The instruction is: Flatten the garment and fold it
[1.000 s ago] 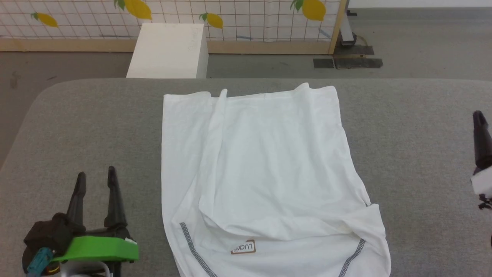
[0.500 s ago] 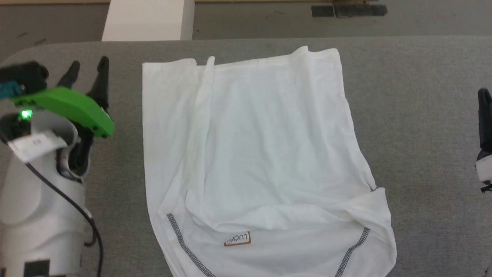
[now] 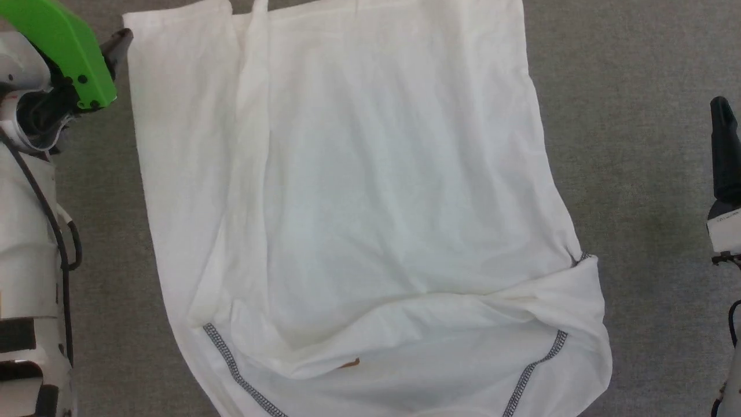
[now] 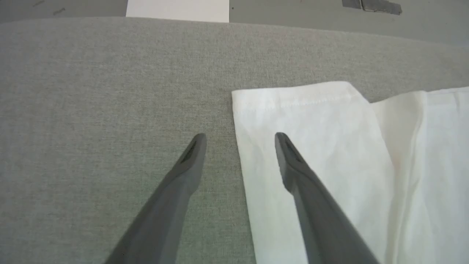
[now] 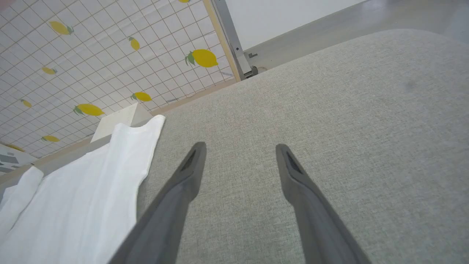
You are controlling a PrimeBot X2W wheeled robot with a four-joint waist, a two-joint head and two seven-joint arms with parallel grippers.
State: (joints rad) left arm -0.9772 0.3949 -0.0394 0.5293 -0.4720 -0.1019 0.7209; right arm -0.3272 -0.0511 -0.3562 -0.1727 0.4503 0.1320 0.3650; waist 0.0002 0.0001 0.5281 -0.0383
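Note:
The white garment (image 3: 370,191) lies spread on the grey padded table (image 3: 625,87), with a long fold down its left side and grey zigzag seams at the near end. A sliver of its brown neck label (image 3: 351,363) peeks from under a fold. My left gripper (image 4: 240,141) is open over the garment's (image 4: 329,154) far left corner, one finger above the cloth and the other above the bare table. My right gripper (image 5: 240,150) is open above bare table, to the right of the garment (image 5: 84,198). In the head view one dark right finger (image 3: 723,150) stands at the right edge.
A rigid white box (image 4: 177,9) stands on the floor beyond the table's far edge. It shows again as the white box (image 5: 119,121) before a lemon-patterned grid panel (image 5: 91,55). My left arm's green cover (image 3: 63,52) is beside the garment's left edge.
The head camera has tipped down and closer to the garment. My left arm has travelled forward along the garment's left side to its far corner. The right gripper has come down.

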